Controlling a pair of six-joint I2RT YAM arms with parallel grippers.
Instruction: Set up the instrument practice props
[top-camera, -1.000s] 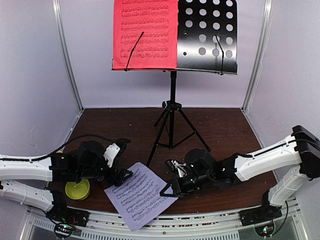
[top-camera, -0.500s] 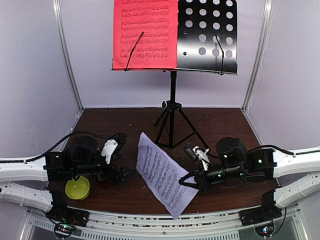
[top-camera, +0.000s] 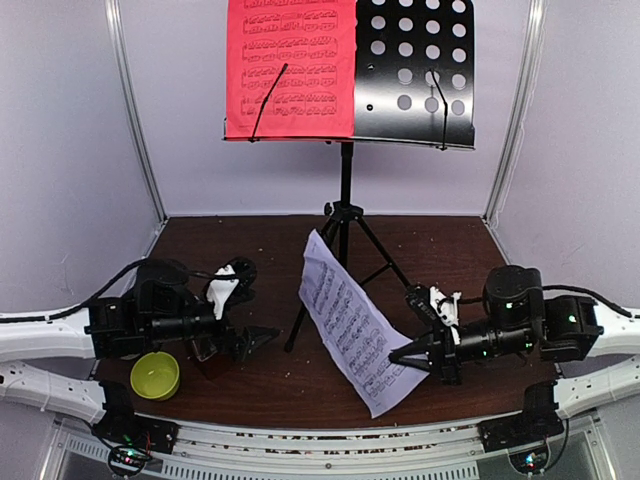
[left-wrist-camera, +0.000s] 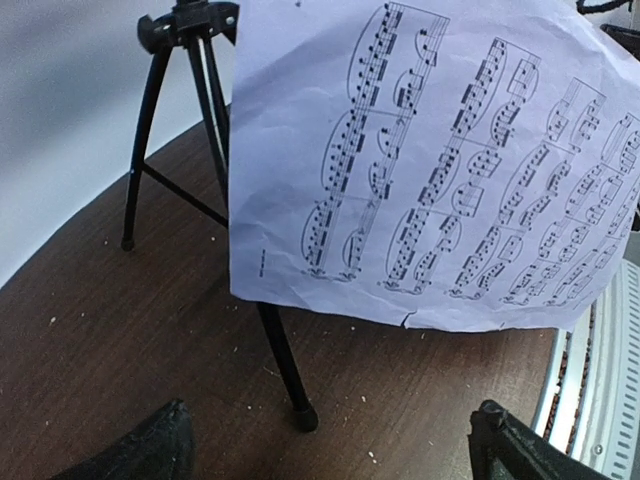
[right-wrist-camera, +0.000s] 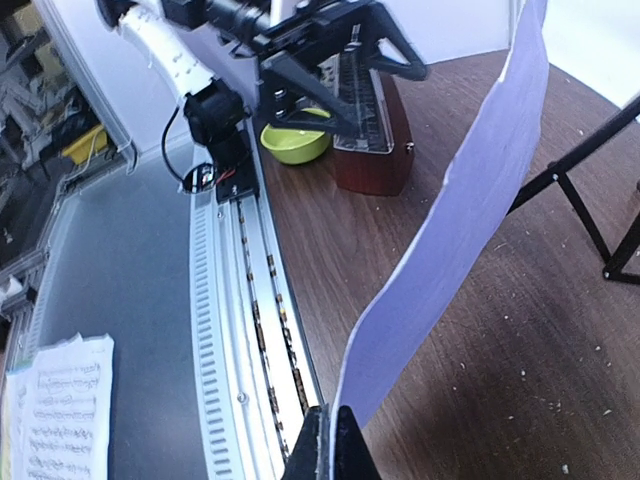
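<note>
The right gripper (right-wrist-camera: 328, 445) is pressed together on a lower corner of the white music sheet (top-camera: 352, 322), holding it upright and curled above the desk (top-camera: 455, 250). Opposite, the left gripper (left-wrist-camera: 330, 452) is spread wide and holds nothing. The metronome (right-wrist-camera: 368, 140) stands close by it, next to the lime-green bowl (top-camera: 155, 377). Farther back, the music stand (top-camera: 345, 235) carries the red music sheet (top-camera: 290, 65) on its left half. The task looks roughly half done: the white sheet has yet to reach the stand's bare right half.
</note>
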